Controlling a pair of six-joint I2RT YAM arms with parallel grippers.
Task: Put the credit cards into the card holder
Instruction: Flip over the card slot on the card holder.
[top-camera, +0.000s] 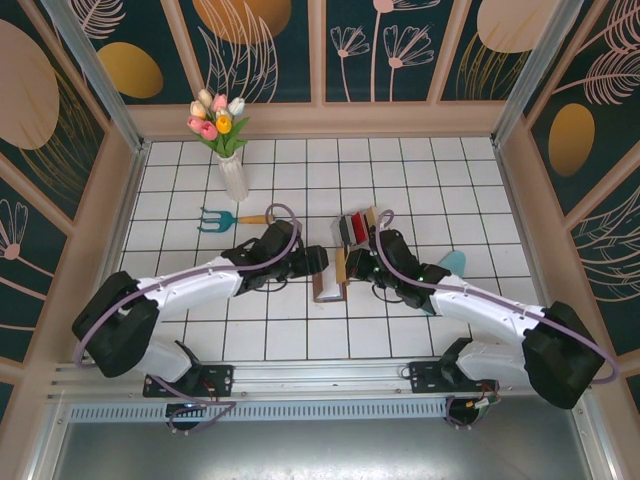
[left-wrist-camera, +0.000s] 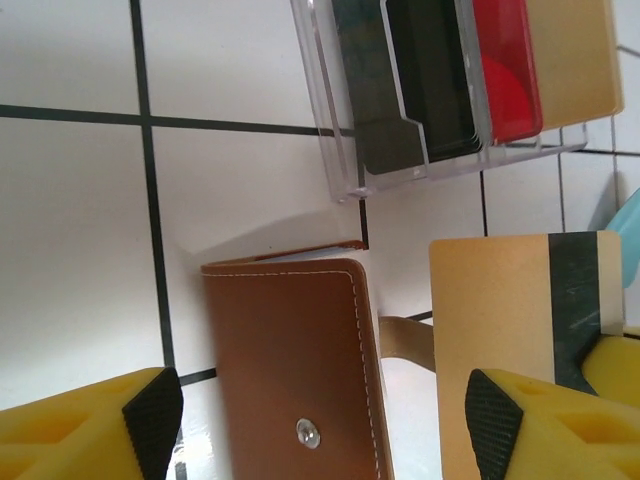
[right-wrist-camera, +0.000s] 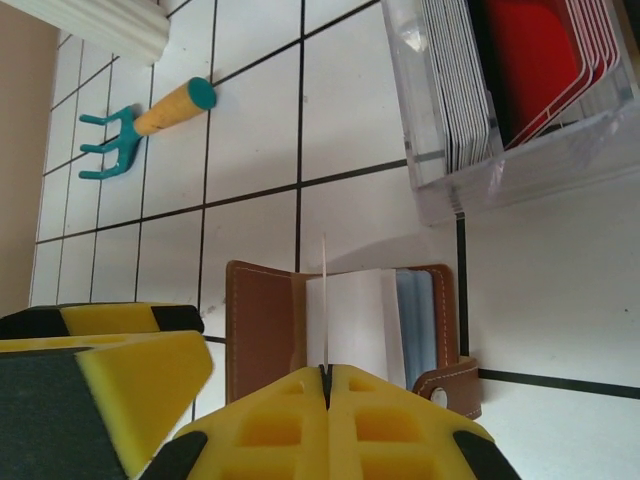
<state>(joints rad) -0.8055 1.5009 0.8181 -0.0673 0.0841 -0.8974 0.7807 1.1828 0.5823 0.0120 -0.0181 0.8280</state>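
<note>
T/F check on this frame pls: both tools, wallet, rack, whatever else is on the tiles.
1. The right tool is shut on a tan card. True.
2. The left tool is gripping the wallet. False: its fingers stand open on either side of the wallet and hold nothing.
3. The clear rack is empty. False: it holds cards, black, red and tan.
4. A garden fork with teal tines lies flat on the tiles. True.
5. The wallet is snapped shut. False: the right wrist view shows it lying open, its inner sleeves exposed.
</note>
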